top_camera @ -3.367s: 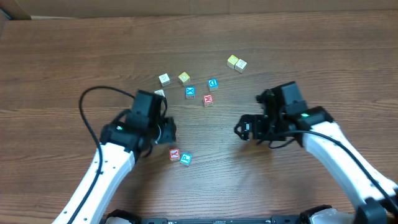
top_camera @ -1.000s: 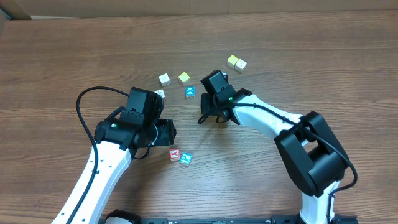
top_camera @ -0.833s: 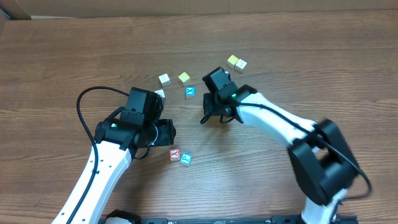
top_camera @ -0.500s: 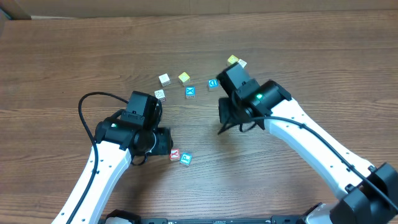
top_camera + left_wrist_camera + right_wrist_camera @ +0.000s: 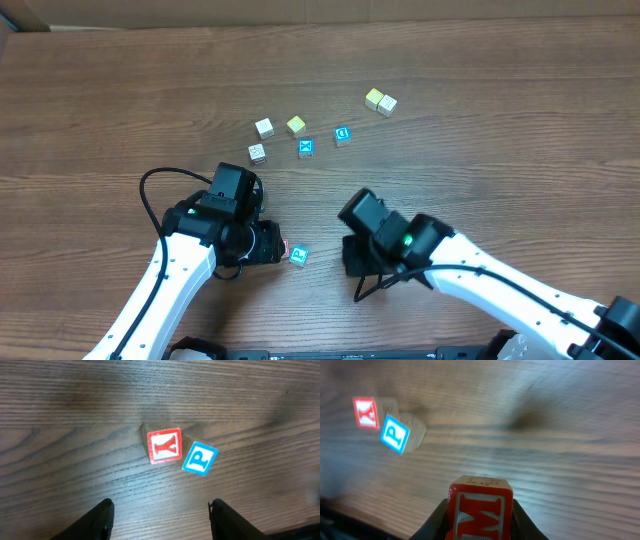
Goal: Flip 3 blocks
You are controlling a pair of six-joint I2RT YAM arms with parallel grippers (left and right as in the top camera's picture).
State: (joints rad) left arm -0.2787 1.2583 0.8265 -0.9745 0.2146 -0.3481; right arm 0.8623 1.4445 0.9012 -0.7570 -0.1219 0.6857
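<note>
The M block (image 5: 480, 506) is clamped between the fingers (image 5: 438, 516) of the right gripper (image 5: 480, 519), which are closed against its two sides; its red-printed M face is turned toward the wrist camera, and a wooden face with a dark line drawing is seen on top. In the overhead view the right gripper (image 5: 356, 256) is found at about three o'clock of the other two blocks, near them but apart.

The left gripper (image 5: 161, 509) is held open, and nothing is gripped between its fingers (image 5: 102, 516); the Y block (image 5: 164, 446) and the P block (image 5: 200, 458) are seen on the wooden table (image 5: 60, 405) at twelve o'clock of it. The P block is set just beside the Y block, at about four o'clock of it, and is turned slightly askew; whether the two touch cannot be told.

From overhead the left gripper (image 5: 264, 243) is seen at nine o'clock of the P block (image 5: 298, 256), and the Y block (image 5: 285, 247) is partly hidden by it. A loose scatter of other cubes (image 5: 305, 148) is spread at twelve to one o'clock, well apart.
</note>
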